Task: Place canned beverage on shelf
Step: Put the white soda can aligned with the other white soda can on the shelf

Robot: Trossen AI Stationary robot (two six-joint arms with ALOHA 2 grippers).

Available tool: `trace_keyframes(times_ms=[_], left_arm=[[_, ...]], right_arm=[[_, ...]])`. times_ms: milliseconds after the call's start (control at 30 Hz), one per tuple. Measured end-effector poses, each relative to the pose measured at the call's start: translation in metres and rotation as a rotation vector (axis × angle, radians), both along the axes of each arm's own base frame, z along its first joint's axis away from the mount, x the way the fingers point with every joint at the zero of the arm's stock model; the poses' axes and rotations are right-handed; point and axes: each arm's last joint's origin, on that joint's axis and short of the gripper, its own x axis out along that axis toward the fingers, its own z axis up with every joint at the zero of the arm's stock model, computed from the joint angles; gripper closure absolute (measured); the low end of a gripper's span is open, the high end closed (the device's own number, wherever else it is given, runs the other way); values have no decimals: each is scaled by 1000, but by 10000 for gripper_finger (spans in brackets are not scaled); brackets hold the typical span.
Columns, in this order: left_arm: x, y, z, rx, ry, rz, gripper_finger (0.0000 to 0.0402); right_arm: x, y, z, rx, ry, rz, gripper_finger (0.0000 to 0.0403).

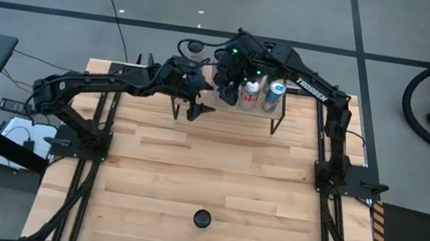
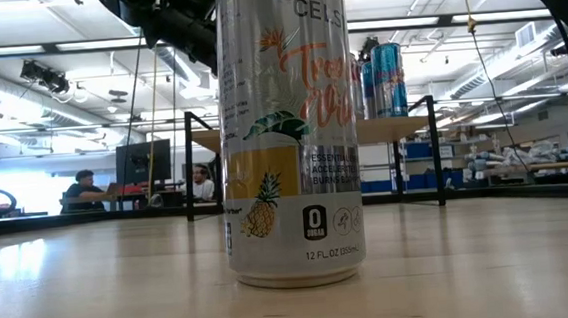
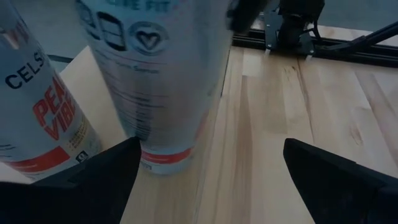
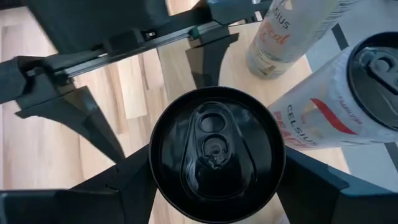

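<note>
The right gripper [image 4: 214, 186] is clamped around a black-topped can [image 4: 216, 151] over the shelf [image 1: 230, 106], a light wood plank on skinny black legs at the far edge of the tabletop [image 1: 208, 166], right next to a white can [image 1: 250, 92] and a blue can [image 1: 273, 95]. The left gripper [image 1: 201, 101] hangs wide and holding nothing just off the shelf's left end. Most of the butcher-block top is bare, apart from one pineapple-print can [image 1: 201, 218] standing alone near the front edge.
</note>
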Motion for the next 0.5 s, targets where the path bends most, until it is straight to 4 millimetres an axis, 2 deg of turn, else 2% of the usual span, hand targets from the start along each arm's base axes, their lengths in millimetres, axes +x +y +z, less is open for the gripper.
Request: trace_keyframes(times_ms=[333,500], left_arm=[[-1,0,-2,-17,22,-11,8],[-8,5,-2,8,63,69,8]], right_arm=[[1,-8,-5,-6,3,-54,121],[0,-8,-6,-7,11,-67,121]])
